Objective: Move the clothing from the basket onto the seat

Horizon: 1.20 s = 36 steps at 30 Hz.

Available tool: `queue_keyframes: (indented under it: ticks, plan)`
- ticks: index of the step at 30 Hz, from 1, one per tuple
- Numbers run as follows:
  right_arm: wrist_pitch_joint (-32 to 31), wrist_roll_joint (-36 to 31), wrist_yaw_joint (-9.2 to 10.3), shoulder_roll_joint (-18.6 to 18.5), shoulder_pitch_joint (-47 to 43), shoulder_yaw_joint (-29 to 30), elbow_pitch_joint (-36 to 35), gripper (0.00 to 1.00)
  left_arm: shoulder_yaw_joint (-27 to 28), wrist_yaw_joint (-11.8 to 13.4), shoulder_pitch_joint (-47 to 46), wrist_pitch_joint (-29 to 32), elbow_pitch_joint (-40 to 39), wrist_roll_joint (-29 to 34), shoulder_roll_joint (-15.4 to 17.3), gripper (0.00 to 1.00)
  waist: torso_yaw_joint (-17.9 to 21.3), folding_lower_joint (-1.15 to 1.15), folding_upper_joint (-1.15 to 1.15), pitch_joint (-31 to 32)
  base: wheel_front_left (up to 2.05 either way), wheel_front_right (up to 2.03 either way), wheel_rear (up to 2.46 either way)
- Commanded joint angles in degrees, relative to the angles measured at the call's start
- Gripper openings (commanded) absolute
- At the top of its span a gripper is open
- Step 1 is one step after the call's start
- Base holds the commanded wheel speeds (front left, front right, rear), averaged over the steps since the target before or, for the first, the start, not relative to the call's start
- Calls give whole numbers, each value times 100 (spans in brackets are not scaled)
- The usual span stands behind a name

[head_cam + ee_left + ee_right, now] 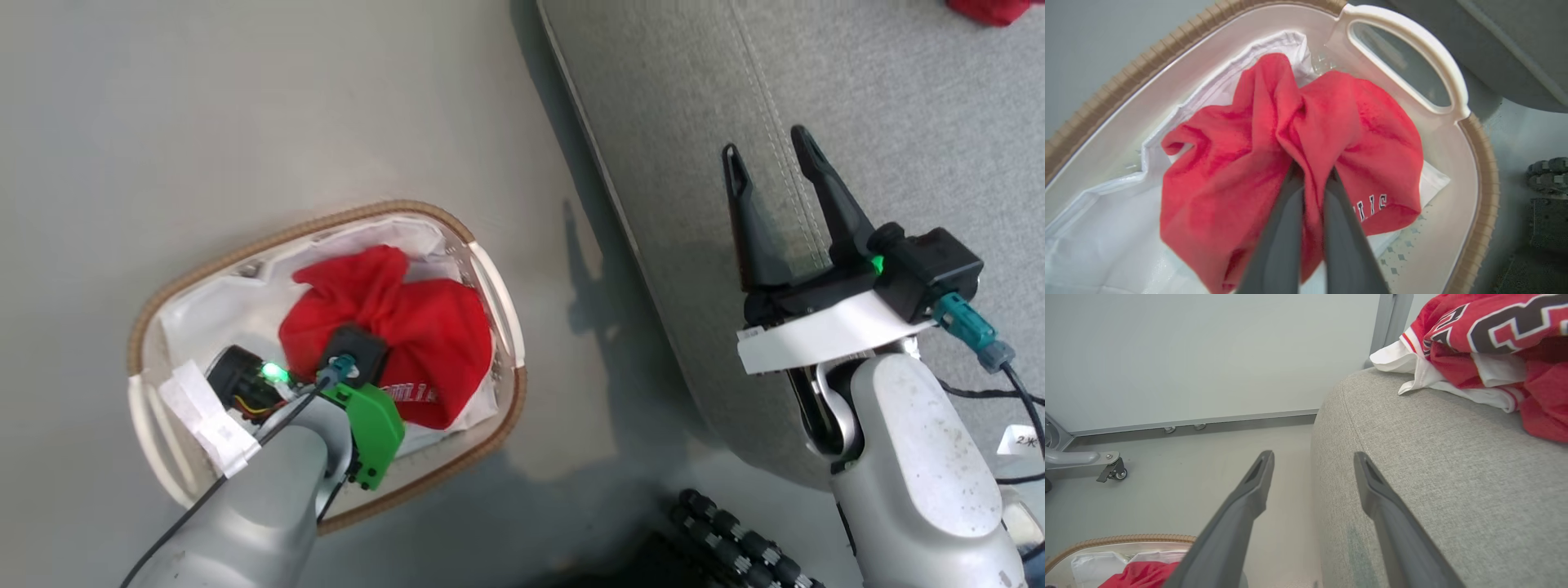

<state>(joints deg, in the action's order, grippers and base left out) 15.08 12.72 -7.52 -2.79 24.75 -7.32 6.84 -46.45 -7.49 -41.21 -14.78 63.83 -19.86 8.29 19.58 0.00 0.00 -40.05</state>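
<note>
A red garment with small white lettering lies bunched in the white basket on the floor. My left gripper reaches down into the basket and is shut on a fold of that red clothing; in the head view the wrist hides its fingertips. The grey seat stands to the right of the basket. My right gripper hovers open over the seat's edge, holding nothing. Another red garment with black white-outlined numerals lies on the seat further back.
The basket's white liner lies under the garment. A wheeled metal leg stands by the far wall. Black ribbed robot parts sit on the floor near the seat's front corner. Cables trail from my right wrist.
</note>
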Motion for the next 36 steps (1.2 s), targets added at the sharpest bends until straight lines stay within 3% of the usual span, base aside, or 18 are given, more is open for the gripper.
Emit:
queue_keyframes:
  ticks: [1, 16, 25, 36]
  plan:
    - [14, -74, 6, -21, -137, 47, 50, 100, -34, 1, 107, -48, -122, -42, 23, 0, -431, 0, 0, 651, 0, 0, 0]
    - [14, -721, 7, -23, -1127, 376, 427, 100, 27, 1, 677, -45, -2232, 24, 583, 0, -1278, 0, 0, 2670, 0, 0, 0]
    - [14, -809, 7, -22, -1557, 231, 560, 100, -134, 1, 225, -45, -2904, 230, 994, 0, -1406, 0, 0, 3483, 0, 0, 0]
    - [14, -838, 7, -20, -1397, -443, 474, 100, -551, 1, -771, 323, -3554, 112, 1333, 0, -1418, 0, 0, 3876, 0, 0, 0]
